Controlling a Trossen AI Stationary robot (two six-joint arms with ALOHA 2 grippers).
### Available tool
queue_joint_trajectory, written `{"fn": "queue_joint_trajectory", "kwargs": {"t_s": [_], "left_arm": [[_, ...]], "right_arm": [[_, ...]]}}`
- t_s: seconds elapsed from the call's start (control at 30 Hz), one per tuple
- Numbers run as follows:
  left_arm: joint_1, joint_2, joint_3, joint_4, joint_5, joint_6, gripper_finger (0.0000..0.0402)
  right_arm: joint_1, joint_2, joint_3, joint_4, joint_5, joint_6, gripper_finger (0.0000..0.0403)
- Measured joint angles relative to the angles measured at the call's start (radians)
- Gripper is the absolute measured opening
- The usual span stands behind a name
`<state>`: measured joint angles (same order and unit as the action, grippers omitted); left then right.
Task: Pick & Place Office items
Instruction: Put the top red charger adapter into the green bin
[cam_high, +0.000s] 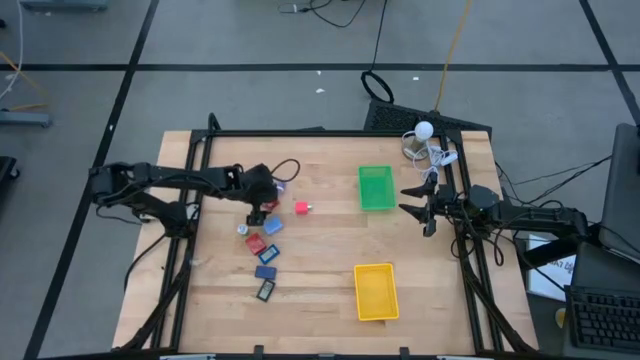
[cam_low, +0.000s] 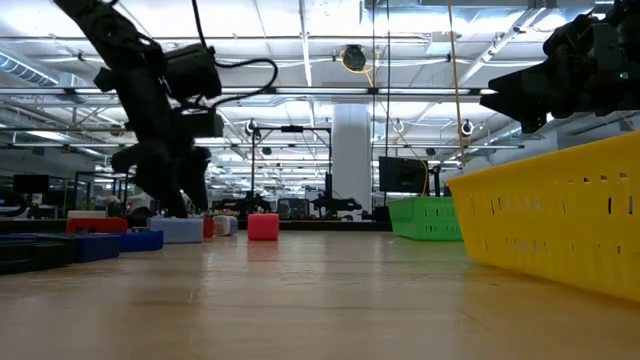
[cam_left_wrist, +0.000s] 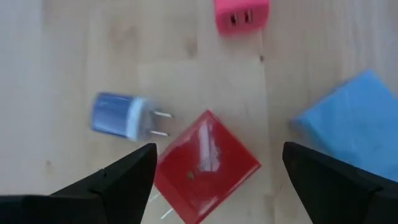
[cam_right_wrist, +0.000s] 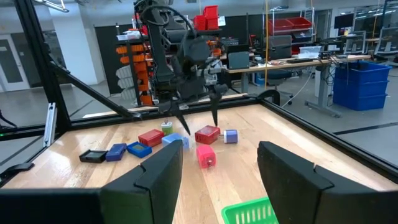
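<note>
The left gripper (cam_left_wrist: 214, 171) hangs with fingers spread wide directly over a flat red square office item (cam_left_wrist: 205, 165) lying on the wooden table (cam_high: 320, 260), a blue plug adapter (cam_left_wrist: 124, 117) just beside it.

The bench (cam_high: 320, 270) was pale wood with a smooth, matt grain. The red item (cam_left_wrist: 205, 165) looked like glossy plastic. The yellow tray (cam_low: 560, 215) was perforated plastic, the fingers (cam_left_wrist: 115, 180) matt black.

Light blue piece (cam_left_wrist: 357, 121) cut by the left wrist view's edge; small blue plug (cam_left_wrist: 121, 116) blurred.
</note>
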<state>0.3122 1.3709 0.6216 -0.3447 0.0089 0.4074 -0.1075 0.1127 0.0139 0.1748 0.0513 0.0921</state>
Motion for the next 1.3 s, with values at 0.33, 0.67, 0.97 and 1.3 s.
{"fn": "queue_joint_trajectory", "kwargs": {"t_s": [0.33, 0.67, 0.97, 1.3], "left_arm": [[0.028, 0.123, 0.005, 0.051, -0.106, 0.014, 0.0351], [0.049, 0.12, 0.001, 0.116, -0.102, -0.22, 0.0351], [0.049, 0.12, 0.001, 0.114, -0.104, -0.234, 0.0351], [0.048, 0.12, 0.001, 0.117, -0.088, -0.201, 0.0244]], "right_arm": [[0.0, 0.0, 0.0, 0.0, 0.0, 0.0, 0.0196], [0.0, 0.0, 0.0, 0.0, 0.0, 0.0, 0.0196], [0.0, 0.0, 0.0, 0.0, 0.0, 0.0, 0.0196], [0.0, 0.0, 0.0, 0.0, 0.0, 0.0, 0.0196]]}}
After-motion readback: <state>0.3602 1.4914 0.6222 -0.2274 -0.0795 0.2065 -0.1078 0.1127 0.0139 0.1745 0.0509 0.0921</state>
